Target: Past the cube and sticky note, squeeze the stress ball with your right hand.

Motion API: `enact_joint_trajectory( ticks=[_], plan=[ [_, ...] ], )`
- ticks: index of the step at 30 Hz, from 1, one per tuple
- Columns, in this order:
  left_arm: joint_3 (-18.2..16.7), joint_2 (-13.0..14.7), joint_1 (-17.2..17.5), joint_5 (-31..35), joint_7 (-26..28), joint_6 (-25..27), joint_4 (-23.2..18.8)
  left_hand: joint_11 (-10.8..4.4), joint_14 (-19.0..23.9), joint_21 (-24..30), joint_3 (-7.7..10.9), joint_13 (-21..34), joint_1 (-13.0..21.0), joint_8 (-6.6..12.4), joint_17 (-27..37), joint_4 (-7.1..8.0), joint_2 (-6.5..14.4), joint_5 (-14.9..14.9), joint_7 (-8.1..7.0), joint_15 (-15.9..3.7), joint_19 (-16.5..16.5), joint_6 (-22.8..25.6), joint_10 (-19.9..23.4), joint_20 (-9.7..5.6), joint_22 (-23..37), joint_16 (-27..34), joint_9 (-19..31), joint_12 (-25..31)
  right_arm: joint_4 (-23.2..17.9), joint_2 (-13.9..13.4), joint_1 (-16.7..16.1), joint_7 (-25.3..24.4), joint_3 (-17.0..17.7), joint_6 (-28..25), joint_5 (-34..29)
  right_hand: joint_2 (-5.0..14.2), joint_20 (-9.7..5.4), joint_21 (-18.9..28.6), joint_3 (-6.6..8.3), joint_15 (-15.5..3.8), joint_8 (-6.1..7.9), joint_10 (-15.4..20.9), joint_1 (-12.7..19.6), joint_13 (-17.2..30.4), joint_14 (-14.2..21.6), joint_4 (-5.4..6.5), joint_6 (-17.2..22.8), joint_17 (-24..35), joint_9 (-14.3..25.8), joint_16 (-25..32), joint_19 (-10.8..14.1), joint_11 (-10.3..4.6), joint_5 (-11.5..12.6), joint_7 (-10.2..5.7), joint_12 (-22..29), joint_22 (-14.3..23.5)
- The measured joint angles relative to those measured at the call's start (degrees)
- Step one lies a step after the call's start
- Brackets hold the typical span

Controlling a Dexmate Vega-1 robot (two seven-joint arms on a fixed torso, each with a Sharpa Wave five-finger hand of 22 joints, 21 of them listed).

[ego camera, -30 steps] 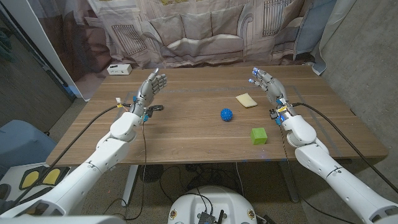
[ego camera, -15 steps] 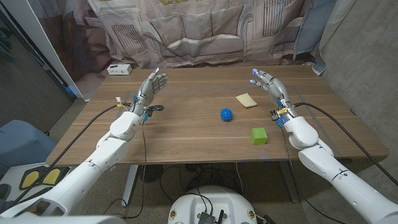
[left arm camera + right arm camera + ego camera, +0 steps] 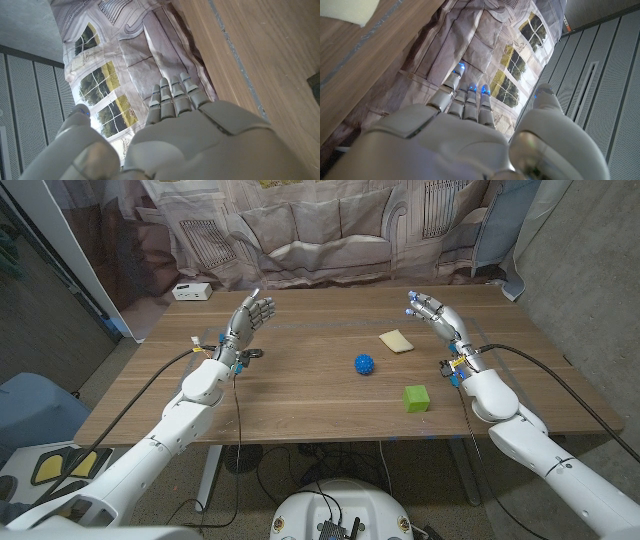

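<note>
On wooden counter (image 3: 300, 400), spiky blue stress ball (image 3: 364, 364) sat mid-surface, left of green cube (image 3: 416, 398) and yellow sticky note (image 3: 397, 341). Right robot hand (image 3: 434, 314) and left robot hand (image 3: 247, 319) raised, fingers spread, holding nothing.

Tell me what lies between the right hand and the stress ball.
In the head view, the sticky note lies between the right hand and the blue stress ball; the rest is bare table.

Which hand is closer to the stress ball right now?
Right. The right hand is raised, open, just beyond the sticky note, to the right of the stress ball. The left hand is open, farther off across the table.
</note>
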Motion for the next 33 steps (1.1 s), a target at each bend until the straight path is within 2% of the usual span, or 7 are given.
enact_joint_trajectory(
  ticks=[8, 15, 18, 19, 30, 33],
  plan=[
    [0.0, 0.7, 0.2, 0.7, 1.3, 1.4, -1.2, 0.00, 0.0, 0.0, 0.00, 0.0, 0.0, -0.29, 0.1, 0.00, 0.0, 0.0, 0.00, 0.00, 0.0, 0.0, 0.0, 0.00, 0.0, 0.0, 0.0, -0.4, -0.8, -0.6, -0.5, -1.5, 0.3, -0.5, -3.5, 0.38, -0.21, 0.0, 0.09, -0.12, -0.21, 0.0, 0.4, 0.0, 0.1, -0.09, -0.3, 0.0, 0.0, 0.0, 0.2, -0.01, 0.0, -0.30, 0.0, 0.0],
    [0.1, 1.0, 0.3, 1.2, 1.5, 1.4, -1.3, -0.22, 0.0, -0.4, -0.24, 0.0, 0.0, -0.51, 0.3, -0.23, 0.0, -0.2, 0.00, 0.00, 0.0, 0.0, -0.2, 0.00, 0.0, -0.3, 0.0, -0.4, -1.5, -1.0, -0.9, -3.2, 0.4, -1.8, -6.9, 1.16, -0.34, 0.0, 0.47, 0.00, -0.21, 0.4, 1.2, 0.0, 0.6, -0.47, -0.8, 0.0, 0.0, 0.0, 0.7, 0.00, 0.0, 0.15, 0.0, 0.0],
    [0.1, 1.0, 0.3, 1.2, 1.5, 1.4, -1.3, -0.22, 0.0, -0.4, -0.24, 0.0, 0.0, -0.50, 0.3, -0.23, 0.0, -0.2, 0.00, 0.00, 0.0, 0.0, -0.2, 0.00, 0.0, -0.3, 0.0, -0.4, -1.5, -1.0, -0.9, -3.8, 0.4, -2.2, -8.1, 0.91, -0.34, 0.0, 0.47, 0.00, -0.42, 0.5, 1.5, 0.0, 0.6, -0.47, -0.8, 0.0, 0.0, 0.0, 0.7, -0.01, 0.2, 0.23, 0.0, 0.0],
    [0.1, 1.0, 0.3, 1.9, 1.7, 0.9, -1.3, -0.22, 0.0, -0.4, -0.24, 0.0, 0.0, -0.50, 0.3, -0.23, 0.0, -0.2, 0.00, 0.00, 0.0, 0.0, -0.2, 0.00, 0.0, -0.3, 0.0, -0.4, -2.8, -1.7, -1.4, -4.1, 0.7, -2.4, -8.7, 1.03, -0.34, 0.0, 0.59, -0.21, -0.42, 0.7, 1.6, 0.0, 0.8, -0.59, -0.8, 0.0, 0.0, 0.0, 0.7, -0.21, 0.2, 0.23, 0.0, 0.0],
    [0.1, 1.0, 0.2, 2.4, 2.1, 0.6, -1.5, -0.22, 0.0, -0.4, -0.48, 0.0, 0.3, -0.50, 0.3, -0.47, -0.3, -0.2, 0.00, 0.00, 0.0, 0.0, -0.2, -0.01, 0.0, -0.5, 0.0, -0.4, -4.6, -2.5, -2.2, -7.7, 1.1, -4.8, -15.7, 0.83, -0.34, 0.0, 1.12, -0.52, -0.64, 0.8, 3.4, 0.0, 1.1, -1.12, -1.2, -0.3, 0.0, 0.0, 0.7, -0.40, 0.2, -0.09, 0.0, 0.0],
    [0.1, 1.0, 0.2, 3.0, 2.5, 0.6, -1.6, -0.22, 0.0, -0.9, -0.48, 0.0, 0.3, -0.50, 0.3, -0.47, -0.3, -0.2, 0.00, 0.00, 0.0, 0.0, -0.2, -0.01, 0.0, -0.5, 0.0, -0.8, -6.4, -3.2, -2.8, -8.7, 1.3, -5.6, -17.7, 0.83, -0.34, -0.2, 1.26, -0.52, -0.64, 0.8, 3.4, 0.0, 1.1, -1.26, -1.1, -0.3, 0.0, 0.0, 0.7, -0.40, 0.2, -0.09, 0.0, 0.0]
  ],
)
